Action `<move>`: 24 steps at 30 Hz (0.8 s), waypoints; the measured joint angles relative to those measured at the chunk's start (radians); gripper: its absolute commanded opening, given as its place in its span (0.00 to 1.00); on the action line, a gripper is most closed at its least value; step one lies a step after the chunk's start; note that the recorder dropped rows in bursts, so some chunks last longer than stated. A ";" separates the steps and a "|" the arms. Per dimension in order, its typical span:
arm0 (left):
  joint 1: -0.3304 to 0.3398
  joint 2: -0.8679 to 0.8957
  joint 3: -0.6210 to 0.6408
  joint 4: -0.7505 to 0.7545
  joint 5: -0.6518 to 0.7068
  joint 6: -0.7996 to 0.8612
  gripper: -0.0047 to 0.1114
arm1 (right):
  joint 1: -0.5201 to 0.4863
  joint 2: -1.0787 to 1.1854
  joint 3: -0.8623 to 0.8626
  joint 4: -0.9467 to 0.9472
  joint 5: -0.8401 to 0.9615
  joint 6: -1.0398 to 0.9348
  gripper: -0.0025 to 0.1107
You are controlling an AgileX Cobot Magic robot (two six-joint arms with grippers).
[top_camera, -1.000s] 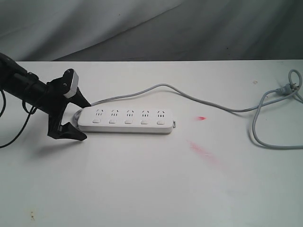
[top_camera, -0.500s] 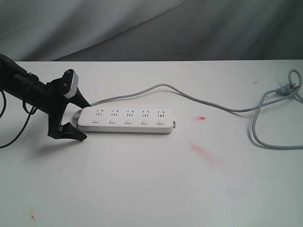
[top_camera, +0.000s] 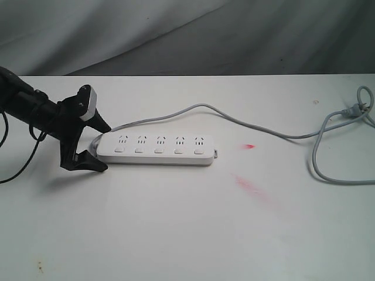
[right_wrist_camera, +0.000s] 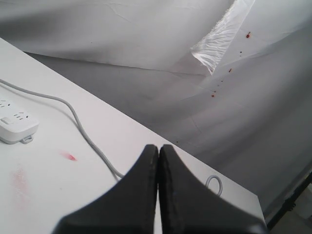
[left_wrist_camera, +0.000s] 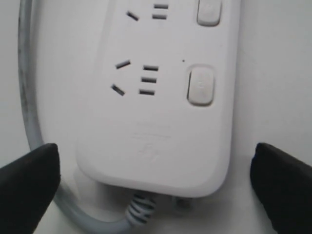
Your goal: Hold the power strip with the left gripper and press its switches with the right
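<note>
Power strip [top_camera: 155,149], long flat white plastic bar with rounded ends, lies flat on the wide white tabletop [top_camera: 176,246], socket face up. Crumpled grey-white cloth backdrop [top_camera: 176,35] hangs beyond the strip's far long side.

Long grey cord [top_camera: 263,130] leaves the strip's left end, curves back around the far side of the strip, and runs well off past its other end to loose loops and a grey plug [top_camera: 354,110].

Left gripper [top_camera: 104,148], black, on a slim black arm: jaws wide open, straddling the strip's cord end with one finger along each long side. The wrist view shows a gap on both sides, so nothing is gripped.

Right gripper [right_wrist_camera: 158,151], black fingers: jaws closed tight together on nothing, well apart from the strip, off its cord-free end. It does not appear in the exterior view.

Switches [top_camera: 159,150], five small white rounded-rectangle push buttons, sit in a row along the strip's near edge, one below each socket set. Nothing touches them.

Two red smears [top_camera: 249,186] mark the tabletop past the strip's cord-free end.
</note>
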 measured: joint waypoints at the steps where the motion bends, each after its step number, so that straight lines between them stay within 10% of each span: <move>1: 0.000 0.000 0.000 0.000 0.000 0.000 0.89 | 0.000 0.000 0.000 0.000 0.000 0.000 0.02; 15: 0.000 0.000 0.000 -0.006 -0.016 0.000 0.88 | 0.000 0.000 0.000 0.000 0.000 0.000 0.02; 24: 0.000 0.000 0.000 -0.004 -0.012 0.000 0.61 | 0.000 0.000 0.000 0.000 0.000 0.000 0.02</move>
